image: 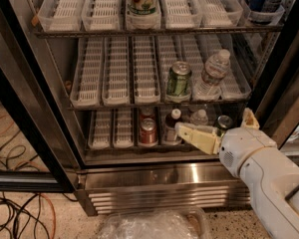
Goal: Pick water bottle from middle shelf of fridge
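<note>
The water bottle (pixel 212 75), clear with a white cap, stands at the front of the middle shelf (pixel 117 78) in a lane tray on the right, next to a green soda can (pixel 178 79). My gripper (pixel 214 124) is open and empty. It hangs in front of the bottom shelf, below the bottle and slightly to its right. One cream finger (pixel 197 136) points left across the bottom shelf and the other (pixel 249 118) points up. The fridge (pixel 159 183) stands open, with its steel louvred base panel below.
The bottom shelf holds a red can (pixel 148 132), a dark bottle with a white cap (pixel 172 126), a clear bottle (pixel 199 117) and a can top (pixel 224 121). A black door frame (pixel 25 128) stands at the left. Cables (pixel 15 208) and a plastic bag (pixel 152 225) lie on the floor.
</note>
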Tool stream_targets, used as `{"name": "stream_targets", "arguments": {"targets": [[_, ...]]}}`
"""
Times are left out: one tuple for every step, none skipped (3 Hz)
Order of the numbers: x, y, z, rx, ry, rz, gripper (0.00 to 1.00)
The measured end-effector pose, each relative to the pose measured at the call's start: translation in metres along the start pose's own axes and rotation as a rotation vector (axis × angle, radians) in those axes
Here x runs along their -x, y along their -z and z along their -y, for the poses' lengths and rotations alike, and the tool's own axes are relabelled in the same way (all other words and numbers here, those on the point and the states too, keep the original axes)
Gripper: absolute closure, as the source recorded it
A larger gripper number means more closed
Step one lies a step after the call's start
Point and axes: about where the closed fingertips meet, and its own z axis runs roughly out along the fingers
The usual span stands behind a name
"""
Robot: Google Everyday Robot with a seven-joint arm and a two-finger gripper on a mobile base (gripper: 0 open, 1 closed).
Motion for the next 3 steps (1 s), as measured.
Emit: {"name": "stream_targets", "arguments": {"targets": [[-0.0035,-0.0255,0.0093,-0.032,-0.003,0.035,0.00],[-0.0041,-0.0265,0.0138,-0.047,0.023,0.041,0.00],[-0.0034,-0.0279,0.0136,-0.048,0.005,0.058,0.00]]}}
